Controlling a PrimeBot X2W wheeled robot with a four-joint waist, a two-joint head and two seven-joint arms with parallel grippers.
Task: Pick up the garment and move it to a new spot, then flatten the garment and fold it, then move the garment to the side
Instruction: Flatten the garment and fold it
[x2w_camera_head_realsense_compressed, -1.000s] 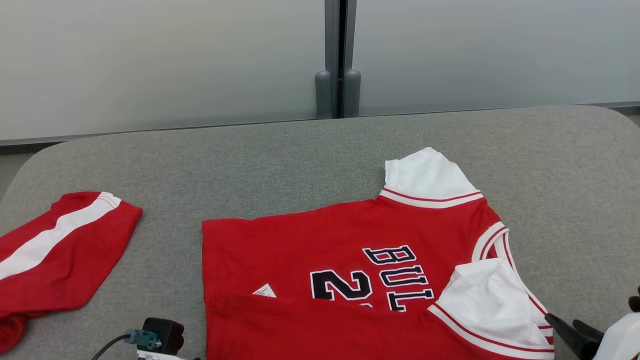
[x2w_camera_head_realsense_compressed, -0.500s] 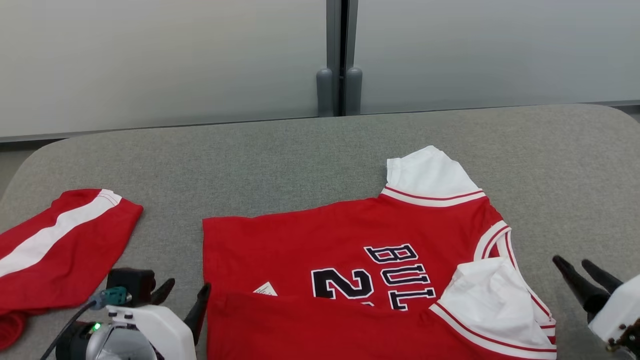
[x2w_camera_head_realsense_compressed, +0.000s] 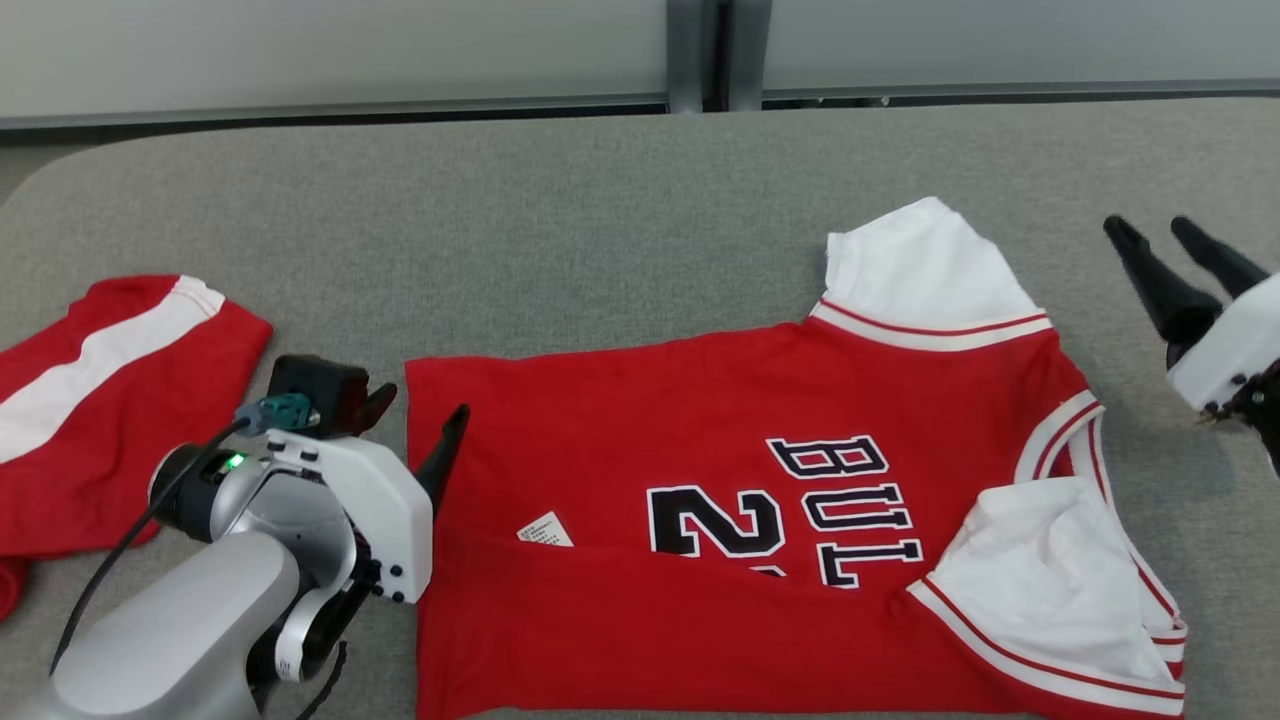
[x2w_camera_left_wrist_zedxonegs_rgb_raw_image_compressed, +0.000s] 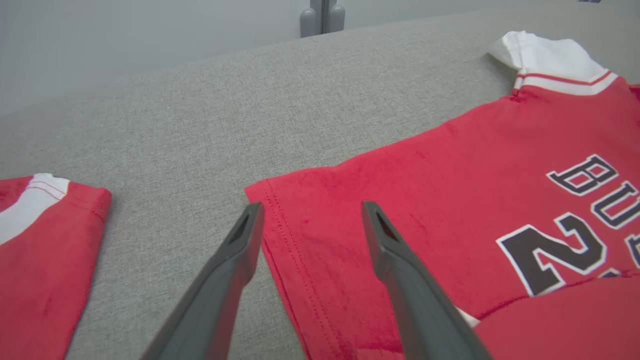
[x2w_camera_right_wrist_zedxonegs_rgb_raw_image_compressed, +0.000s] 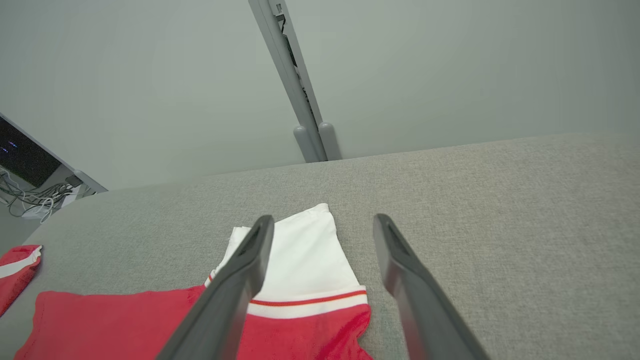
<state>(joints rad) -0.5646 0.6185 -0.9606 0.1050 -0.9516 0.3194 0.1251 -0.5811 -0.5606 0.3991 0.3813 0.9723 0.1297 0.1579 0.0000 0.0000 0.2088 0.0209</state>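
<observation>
A: Where does the jersey (x2w_camera_head_realsense_compressed: 620, 440) lie?

B: Flat on the grey counter (x2w_camera_head_realsense_compressed: 560, 220), from the middle of the head view out toward 4 o'clock, its near edge folded up over the number. The whole picture has slid since a second ago – the camera has tipped downward, so the jersey's shift in the picture is no move of its own.

A: And the left claw (x2w_camera_head_realsense_compressed: 422, 403)?

B: A second ago just its wrist block showed at 7 o'clock. Now it has come up to 8 o'clock, at the jersey's hem side. In the left wrist view the left claw (x2w_camera_left_wrist_zedxonegs_rgb_raw_image_compressed: 311, 212) straddles that hem: one finger over bare counter, the other over red cloth. Its jaws stand wide apart, holding nothing; contact with the cloth cannot be told.

A: The right claw (x2w_camera_head_realsense_compressed: 1150, 226)?

B: It has travelled from 5 o'clock up to 2 o'clock, clear of the white sleeve (x2w_camera_head_realsense_compressed: 920, 270), jaws spread and empty – the right wrist view has that sleeve (x2w_camera_right_wrist_zedxonegs_rgb_raw_image_compressed: 300, 260) partly behind one finger.

A: Anything else?

B: Another red cloth (x2w_camera_head_realsense_compressed: 110, 400) with a white stripe at 9 o'clock, apart from the jersey.
</observation>
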